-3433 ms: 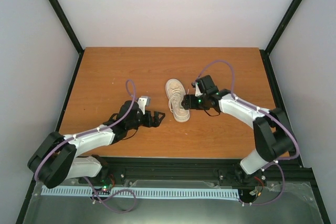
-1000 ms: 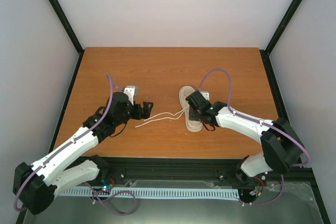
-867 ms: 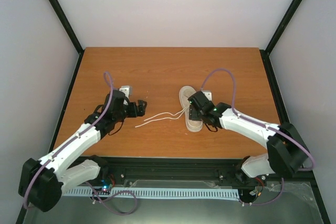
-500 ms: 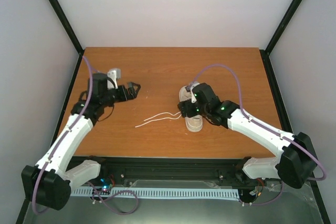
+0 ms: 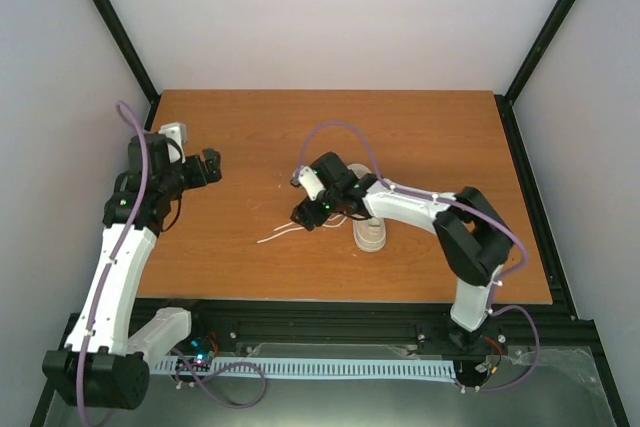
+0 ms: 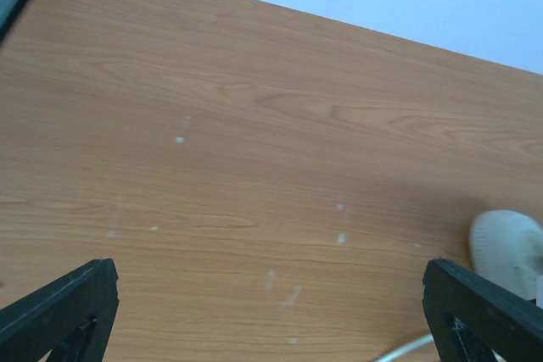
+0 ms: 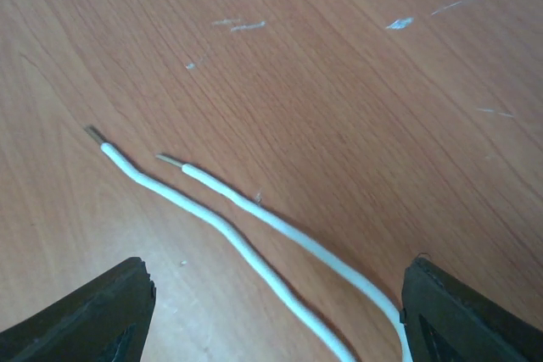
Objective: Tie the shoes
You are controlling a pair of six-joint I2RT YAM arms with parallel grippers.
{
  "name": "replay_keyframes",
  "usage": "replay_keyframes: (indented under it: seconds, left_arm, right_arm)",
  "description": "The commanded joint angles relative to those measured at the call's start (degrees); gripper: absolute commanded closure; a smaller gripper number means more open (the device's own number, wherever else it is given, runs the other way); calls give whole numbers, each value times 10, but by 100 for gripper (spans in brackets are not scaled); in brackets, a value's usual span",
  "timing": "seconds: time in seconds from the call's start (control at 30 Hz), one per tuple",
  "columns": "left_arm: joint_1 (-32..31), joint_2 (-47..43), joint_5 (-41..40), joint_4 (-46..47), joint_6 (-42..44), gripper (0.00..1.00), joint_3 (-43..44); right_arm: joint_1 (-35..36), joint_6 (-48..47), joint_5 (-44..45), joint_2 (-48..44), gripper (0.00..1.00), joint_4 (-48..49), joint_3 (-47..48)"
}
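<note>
Looked steeply down from high above and behind the arm bases in the top external view, far from the sneaker (image 5: pixel 370 236), and took in the whole table (image 5: pixel 420 127) with the sneaker near its middle. Faced down at a slant from well above the wood and well left of the sneaker (image 6: pixel 507 247) in the left wrist view, framed by the left gripper (image 6: pixel 270 267), and caught only the shoe's end at the right edge. Hung very close over the laces (image 7: pixel 237 231) just left of the sneaker in the right wrist view, aimed down at a slant between the right gripper (image 7: pixel 278 267) tips. Shared those laces (image 5: pixel 285 231) with the top view; shared the sneaker between left wrist and top views.
</note>
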Motion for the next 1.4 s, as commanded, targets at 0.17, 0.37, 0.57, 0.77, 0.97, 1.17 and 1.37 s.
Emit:
replay_keyframes:
  seconds: [0.17, 0.37, 0.57, 0.77, 0.97, 1.17, 1.37]
  left_arm:
    - [3, -35, -104, -25, 48, 0, -22]
    - [2, -25, -97, -30, 45, 0, -22]
    - [3, -29, -100, -29, 45, 0, -21]
    - [3, -29, -98, -30, 44, 0, -22]
    - [3, -27, -93, -30, 45, 0, -23]
    - [3, -26, -87, -30, 45, 0, -23]
    - [3, -29, -98, -27, 44, 0, -25]
  right_arm:
    - [17, -76, -27, 136, 21, -11, 102]
    - [27, -88, -52, 177, 22, -14, 121]
    - [55, -96, -56, 180, 29, -20, 101]
    - [91, -97, 7, 172, 37, -2, 60]
    - [117, -104, 112, 181, 58, 21, 46]
    - [126, -107, 135, 174, 96, 65, 27]
    - [125, -46, 180, 132, 97, 133, 22]
